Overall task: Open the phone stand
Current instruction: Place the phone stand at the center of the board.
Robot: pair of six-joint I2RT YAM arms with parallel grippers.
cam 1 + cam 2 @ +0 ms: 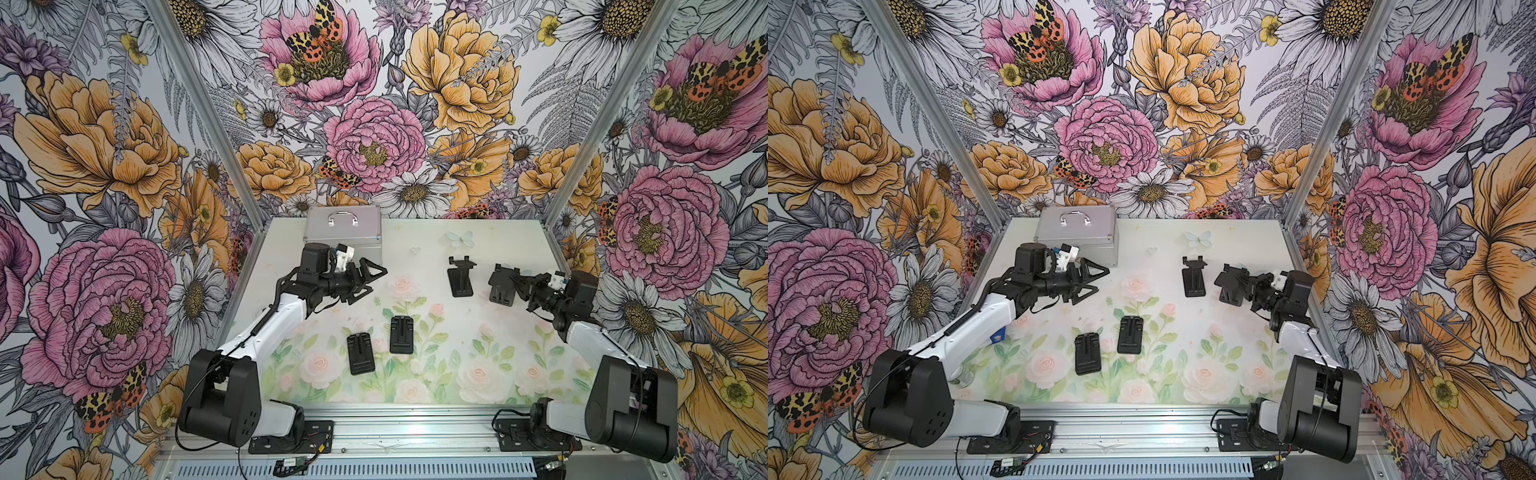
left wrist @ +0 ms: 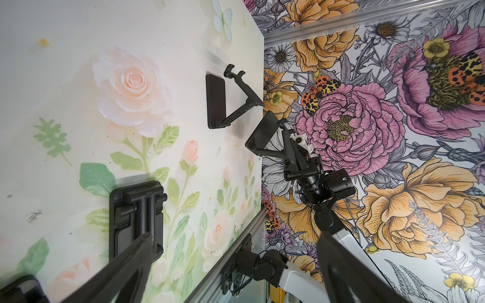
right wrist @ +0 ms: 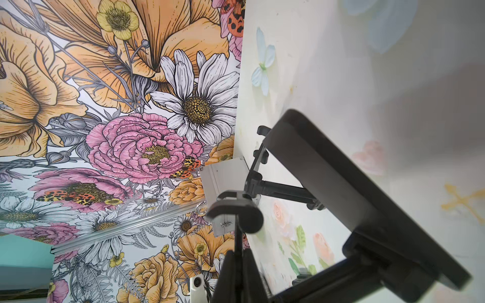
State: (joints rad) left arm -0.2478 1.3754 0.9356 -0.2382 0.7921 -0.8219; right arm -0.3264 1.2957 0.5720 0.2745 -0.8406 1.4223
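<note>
Far right of the table [image 1: 478, 232]: your right gripper [image 1: 515, 280], pinched tight on the phone stand [image 1: 498, 291], holds it unfolded and tilted off the surface (an opened stand [image 1: 460, 277] sits just left). Level its base before release, I'd judge; left gripper [image 1: 379, 281] hangs spread wide, far left.

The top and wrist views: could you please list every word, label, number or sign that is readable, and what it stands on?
No text is readable in any view.
Blue sticker on the left arm: too small to read.
Pale lettering on the right arm's mounting plate: blurred, unreadable.
</note>
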